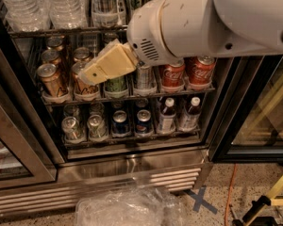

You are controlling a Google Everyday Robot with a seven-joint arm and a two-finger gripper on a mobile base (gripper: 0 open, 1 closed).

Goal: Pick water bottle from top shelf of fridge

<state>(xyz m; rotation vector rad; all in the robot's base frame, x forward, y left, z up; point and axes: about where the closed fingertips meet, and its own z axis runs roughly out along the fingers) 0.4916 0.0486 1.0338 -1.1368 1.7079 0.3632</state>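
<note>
Two clear ribbed water bottles stand at the left of the top shelf, a grey wire rack at the upper edge of the view; their tops are cut off. The fridge is a steel cooler with its door open. My gripper, cream-coloured, hangs in front of the middle rack, below and to the right of the bottles, pointing down-left over the gold cans. It holds nothing that I can see. My white arm hides the right part of the top shelf.
Tall green-and-silver cans stand right of the bottles. Gold cans and red cans fill the middle rack; short cans and small white-capped bottles the lower one. A crumpled plastic bag and blue tape cross lie on the floor.
</note>
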